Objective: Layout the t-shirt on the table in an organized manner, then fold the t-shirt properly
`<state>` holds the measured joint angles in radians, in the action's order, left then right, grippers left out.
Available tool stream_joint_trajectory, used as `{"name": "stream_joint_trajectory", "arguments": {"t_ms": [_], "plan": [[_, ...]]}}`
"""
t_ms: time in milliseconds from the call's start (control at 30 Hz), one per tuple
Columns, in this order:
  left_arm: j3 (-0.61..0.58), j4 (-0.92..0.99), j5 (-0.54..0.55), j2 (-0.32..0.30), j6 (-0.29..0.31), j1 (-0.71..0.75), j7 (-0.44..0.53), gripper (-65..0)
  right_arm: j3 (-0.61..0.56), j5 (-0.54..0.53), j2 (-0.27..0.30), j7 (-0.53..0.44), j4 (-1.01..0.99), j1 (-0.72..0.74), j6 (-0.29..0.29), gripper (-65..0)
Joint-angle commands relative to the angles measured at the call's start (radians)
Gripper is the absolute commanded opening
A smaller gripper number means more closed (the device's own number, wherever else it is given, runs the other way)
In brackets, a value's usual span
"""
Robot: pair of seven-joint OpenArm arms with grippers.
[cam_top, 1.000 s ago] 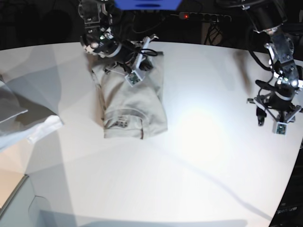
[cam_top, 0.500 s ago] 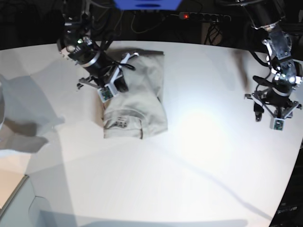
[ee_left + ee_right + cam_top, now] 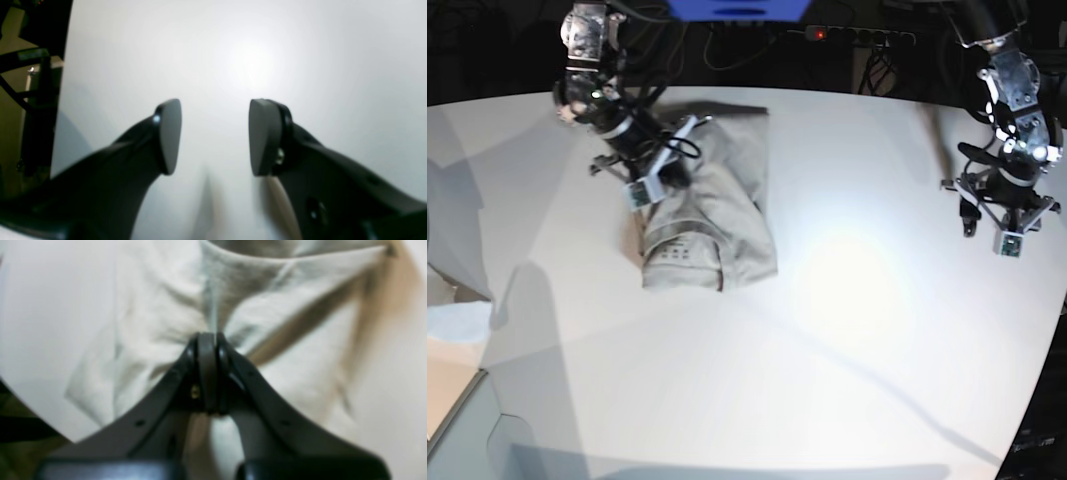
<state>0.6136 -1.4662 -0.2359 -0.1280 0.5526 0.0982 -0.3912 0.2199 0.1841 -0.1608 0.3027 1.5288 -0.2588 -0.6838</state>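
The light grey-beige t-shirt (image 3: 722, 205) lies folded into a narrow rectangle on the white table (image 3: 847, 350), toward the back left. My right gripper (image 3: 670, 170) sits at the shirt's upper left edge. In the right wrist view that gripper (image 3: 208, 340) is shut, and the t-shirt (image 3: 150, 306) gathers into creases that run into its tips. My left gripper (image 3: 992, 215) hovers far to the right of the shirt. The left wrist view shows it (image 3: 215, 136) open over bare table (image 3: 300, 50), with nothing between its pads.
A power strip (image 3: 852, 36) with a red light lies behind the table's back edge. A pale object (image 3: 452, 318) shows at the left border. The table's curved edge (image 3: 1027, 400) runs down the right side. A dark frame (image 3: 36, 100) stands beyond the table edge.
The right gripper has moved from the shirt's top middle to its upper left edge, and the cloth there has bunched and shifted slightly. The left arm has drifted a little back.
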Motion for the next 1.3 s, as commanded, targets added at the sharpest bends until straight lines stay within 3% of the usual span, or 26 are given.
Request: {"name": "stream_joint_trajectory", "arguments": {"t_ms": [0,100,167,233,333,600,733,833,900,1100,1267], "plan": [[0.002,-0.023,0.010,-0.009,-0.003,0.010,0.022,-33.9,0.002,-0.021,0.004,-0.033,0.066,-0.027,-0.014,-65.0],[0.004,-0.029,0.010,0.021,-0.003,0.048,0.021,-34.0,-0.001,-0.021,0.004,-0.030,0.237,-0.107,-0.014,-65.0],[0.004,-0.031,0.010,0.029,-0.001,0.076,0.021,-37.7,-0.003,-0.021,0.004,-0.030,0.322,-0.162,-0.014,-65.0],[0.004,-0.041,0.010,0.032,-0.001,0.122,0.008,-47.1,-0.003,-0.021,0.004,-0.030,0.384,-0.225,-0.014,-65.0],[0.004,-0.103,0.025,0.034,-0.001,0.182,-0.090,-65.0,-0.003,-0.021,0.004,-0.030,0.405,-0.310,-0.014,-65.0],[-0.002,-0.328,0.277,0.040,-0.001,0.384,-0.430,-65.0,-0.012,-0.022,0.004,-0.030,0.402,-0.523,-0.014,-65.0],[-0.002,-0.328,0.240,0.095,-0.004,0.450,-0.457,-65.0,-0.058,-0.021,0.004,-0.030,0.375,-0.594,-0.014,-65.0],[-0.002,-0.215,0.174,0.109,-0.003,0.447,-0.453,-65.0,-0.084,-0.019,0.020,-0.030,0.281,-0.603,-0.014,-65.0],[-0.002,-0.077,0.162,0.109,-0.003,0.436,-0.401,-65.0,-0.106,-0.019,0.048,-0.041,0.184,-0.597,-0.014,-65.0],[-0.002,0.421,0.154,0.075,-0.009,0.340,-0.044,-65.0,-0.109,-0.019,0.074,-0.041,-0.124,-0.465,-0.014,-65.0],[-0.004,0.829,0.154,0.009,-0.009,0.196,0.088,-65.0,-0.106,-0.019,0.106,-0.063,-0.388,-0.328,-0.014,-65.0]]}}
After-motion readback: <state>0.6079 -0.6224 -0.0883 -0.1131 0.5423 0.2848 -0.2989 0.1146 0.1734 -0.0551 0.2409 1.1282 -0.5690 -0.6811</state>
